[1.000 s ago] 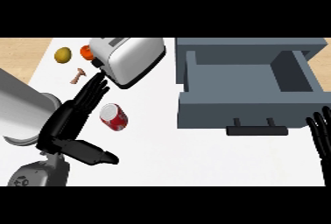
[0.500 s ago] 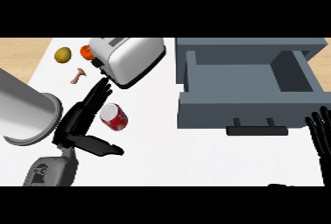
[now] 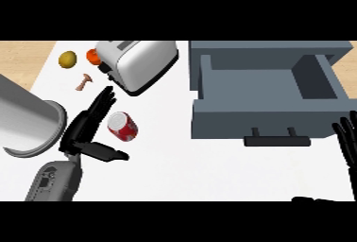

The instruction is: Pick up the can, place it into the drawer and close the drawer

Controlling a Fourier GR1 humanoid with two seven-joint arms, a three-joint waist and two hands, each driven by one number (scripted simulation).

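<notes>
A red can [image 3: 123,126] with a silver top stands upright on the white counter, left of the middle. My left hand [image 3: 85,127] is right beside it on its left, fingers straight and pointing away, thumb spread out below the can; it looks close to or just touching the can, with nothing curled round it. The grey drawer [image 3: 268,120] stands pulled open at the right, nothing visible inside, its black handle [image 3: 277,140] facing me. At the right edge my right hand [image 3: 347,143] rests open with fingers up.
A silver toaster [image 3: 136,64] stands behind the can. A large metal pot [image 3: 24,121] sits at the left edge by my left forearm. An orange fruit, a yellow-brown round fruit [image 3: 67,58] and a small mushroom [image 3: 85,82] lie at the back left.
My left hand has slid right and forward, closing in on the can's left side. The can, drawer and right hand have stayed put.
</notes>
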